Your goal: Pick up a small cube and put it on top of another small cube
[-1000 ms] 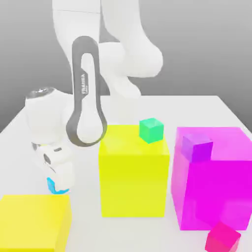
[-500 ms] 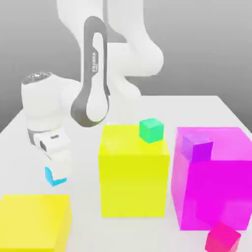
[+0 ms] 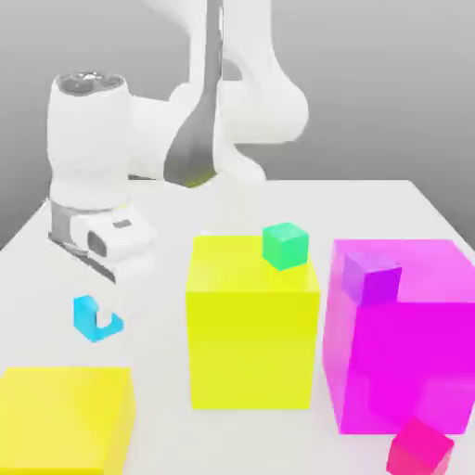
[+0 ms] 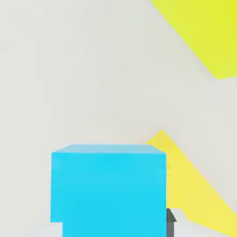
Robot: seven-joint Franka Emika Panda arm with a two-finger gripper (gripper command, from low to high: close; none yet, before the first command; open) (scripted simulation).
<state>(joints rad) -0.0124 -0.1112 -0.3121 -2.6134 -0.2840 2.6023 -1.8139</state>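
The small cube (image 3: 86,314) is tiny and cyan, and it hangs a little above the white table at the exterior view's left. My gripper (image 3: 98,320) is shut on it, and one white finger (image 3: 111,321) covers part of its front. The white hand (image 3: 109,239) sits above it and tilts down toward it. In the hand view the small cube (image 4: 109,187) is very close, with a dark fingertip (image 4: 171,222) beside its edge. A small green cube (image 3: 285,245) rests on the back corner of the middle yellow block (image 3: 250,325).
A second big yellow block (image 3: 63,417) lies just below the held cube in the exterior view. A big magenta block (image 3: 399,348) at that view's right carries a small purple cube (image 3: 371,276). A small pink-red cube (image 3: 419,448) stands in front of it.
The arm has risen and straightened, lifting the cyan cube from the table beside the front yellow block. The cube now hangs higher, clear of that block.
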